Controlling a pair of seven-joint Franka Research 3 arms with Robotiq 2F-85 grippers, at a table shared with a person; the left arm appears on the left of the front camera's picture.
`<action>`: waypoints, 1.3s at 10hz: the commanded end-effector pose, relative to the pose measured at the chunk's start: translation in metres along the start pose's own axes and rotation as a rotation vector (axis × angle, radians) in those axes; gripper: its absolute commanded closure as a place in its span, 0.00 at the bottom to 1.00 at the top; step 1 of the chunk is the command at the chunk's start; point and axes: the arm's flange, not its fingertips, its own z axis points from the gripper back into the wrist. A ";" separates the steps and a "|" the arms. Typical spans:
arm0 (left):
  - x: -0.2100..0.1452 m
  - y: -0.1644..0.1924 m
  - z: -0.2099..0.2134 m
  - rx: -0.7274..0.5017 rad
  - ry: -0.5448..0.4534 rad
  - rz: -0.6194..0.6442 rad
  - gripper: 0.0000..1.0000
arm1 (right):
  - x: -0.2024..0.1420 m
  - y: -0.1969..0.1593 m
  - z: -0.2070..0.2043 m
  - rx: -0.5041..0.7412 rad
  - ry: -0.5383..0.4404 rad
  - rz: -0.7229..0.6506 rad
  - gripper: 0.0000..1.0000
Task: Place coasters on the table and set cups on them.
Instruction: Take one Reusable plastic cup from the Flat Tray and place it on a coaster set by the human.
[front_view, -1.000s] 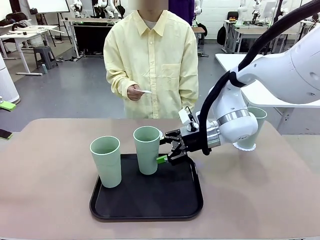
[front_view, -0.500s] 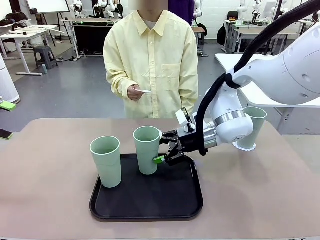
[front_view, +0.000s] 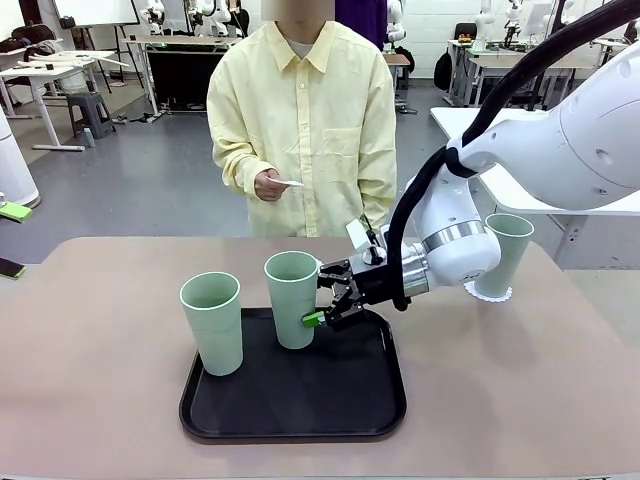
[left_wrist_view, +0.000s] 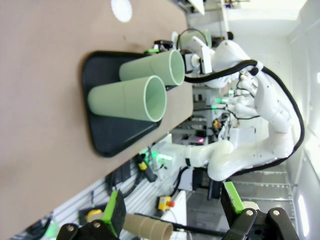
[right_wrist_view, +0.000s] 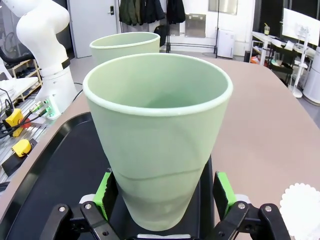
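Observation:
Two mint-green cups stand on a black tray (front_view: 385, 400), the left cup (front_view: 212, 322) and the middle cup (front_view: 290, 300). My right gripper (front_view: 318, 298) is open, and its green pads (right_wrist_view: 222, 192) stand on either side of the middle cup (right_wrist_view: 157, 135), low on its wall. A third cup (front_view: 508, 248) stands on a coaster (front_view: 491, 292) at the table's (front_view: 100, 400) right. A bare coaster (right_wrist_view: 302, 200) lies beside the tray. The person holds another coaster (front_view: 291, 183). My left gripper (left_wrist_view: 172, 215) is open and holds nothing. It faces both cups (left_wrist_view: 127, 97) from a distance.
The person stands at the far side of the table behind the tray. My right arm (front_view: 455, 245) reaches across the table's right half. A white disc (left_wrist_view: 121, 9) lies on the table past the tray. A dark finger of my left gripper shows at the table's left edge.
My right gripper has moved left, from beside the middle cup to open fingers on either side of it. Cups and person have stayed put.

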 end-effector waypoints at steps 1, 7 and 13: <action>0.000 0.000 0.001 -0.020 -0.005 -0.017 0.00 | 0.004 -0.008 -0.015 0.007 -0.016 0.013 0.00; 0.000 0.000 0.001 -0.020 -0.005 -0.017 0.00 | 0.006 -0.008 -0.032 0.057 -0.006 -0.007 0.00; 0.000 0.000 0.001 -0.020 -0.005 -0.017 0.00 | 0.008 -0.009 -0.040 0.106 -0.063 -0.046 0.10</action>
